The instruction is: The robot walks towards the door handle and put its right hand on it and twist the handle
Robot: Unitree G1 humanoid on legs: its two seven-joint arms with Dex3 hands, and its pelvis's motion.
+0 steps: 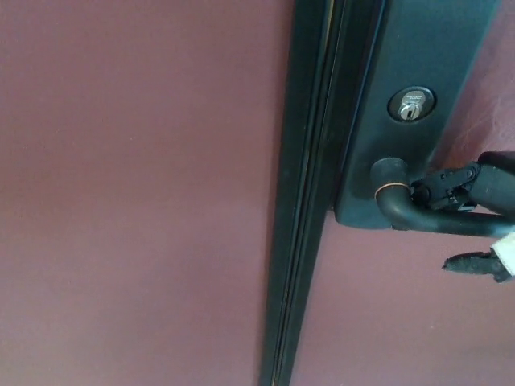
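Note:
A dark lever door handle (pixel 418 219) runs rightward from its round hub on a tall dark backplate (pixel 418 48). My right hand (pixel 476 186) comes in from the right edge and straddles the lever. Its black fingers (pixel 441 190) lie along the top of the lever close to the hub. The thumb (pixel 475 262) hangs below the lever with a gap between them. The hand is open, not clasped around the handle. The left hand does not show.
A silver keyhole cylinder (pixel 410 104) sits in the backplate above the handle. A dark vertical door edge strip (pixel 310 201) runs top to bottom at the centre. The maroon door surface (pixel 121 201) fills the left and lower right.

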